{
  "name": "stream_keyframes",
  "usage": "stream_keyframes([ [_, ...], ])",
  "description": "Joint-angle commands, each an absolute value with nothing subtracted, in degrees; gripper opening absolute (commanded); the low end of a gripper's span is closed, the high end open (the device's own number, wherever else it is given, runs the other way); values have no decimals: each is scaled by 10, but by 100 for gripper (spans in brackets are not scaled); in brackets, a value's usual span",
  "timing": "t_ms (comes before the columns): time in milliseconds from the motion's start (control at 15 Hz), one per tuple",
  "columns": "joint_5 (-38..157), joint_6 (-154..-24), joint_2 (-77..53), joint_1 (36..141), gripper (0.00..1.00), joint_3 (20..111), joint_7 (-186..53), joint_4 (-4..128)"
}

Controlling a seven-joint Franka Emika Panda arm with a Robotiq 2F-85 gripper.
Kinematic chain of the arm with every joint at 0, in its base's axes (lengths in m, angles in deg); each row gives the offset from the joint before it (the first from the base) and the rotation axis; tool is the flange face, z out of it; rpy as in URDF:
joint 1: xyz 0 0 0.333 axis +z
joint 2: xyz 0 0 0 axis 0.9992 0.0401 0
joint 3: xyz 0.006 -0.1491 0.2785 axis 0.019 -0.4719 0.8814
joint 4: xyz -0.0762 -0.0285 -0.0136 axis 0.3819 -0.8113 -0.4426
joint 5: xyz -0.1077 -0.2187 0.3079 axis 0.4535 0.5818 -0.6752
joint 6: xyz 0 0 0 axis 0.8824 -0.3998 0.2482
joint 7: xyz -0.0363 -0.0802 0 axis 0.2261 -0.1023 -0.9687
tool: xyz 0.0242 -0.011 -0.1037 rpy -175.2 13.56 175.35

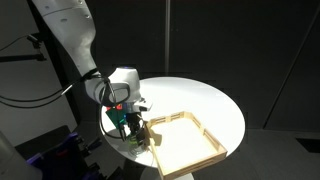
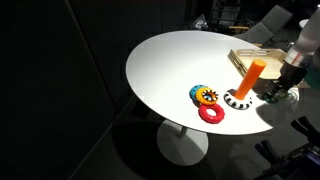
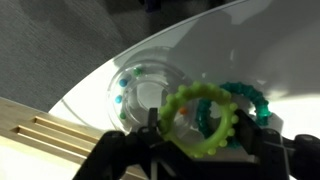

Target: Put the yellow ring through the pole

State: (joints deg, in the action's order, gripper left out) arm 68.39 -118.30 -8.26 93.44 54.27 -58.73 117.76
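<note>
One tool (image 3: 196,150), fingers either side of a green ring (image 3: 200,120), can't tell if it's actually clamped. Yellow ring (image 2: 207,96) lies on the round white surface (image 2: 170,60) touching a red ring (image 2: 211,113), near the pole (image 2: 253,76), apart from the tool. Dark room all around.

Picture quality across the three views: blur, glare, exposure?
Wrist view: close-range blur softens the green ring and the claw, and the table glares white at right. Both exterior views: surroundings nearly black, the table bright and flat, little shadow detail; the pole reads clearly in an exterior view.
</note>
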Motion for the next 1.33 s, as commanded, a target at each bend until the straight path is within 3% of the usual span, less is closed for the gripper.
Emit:
stream_keyframes([
  [0,687,-1176,-112,942,49,538,-573,1182],
  [1267,492,-1043,-276,881,49,665,-650,1111],
])
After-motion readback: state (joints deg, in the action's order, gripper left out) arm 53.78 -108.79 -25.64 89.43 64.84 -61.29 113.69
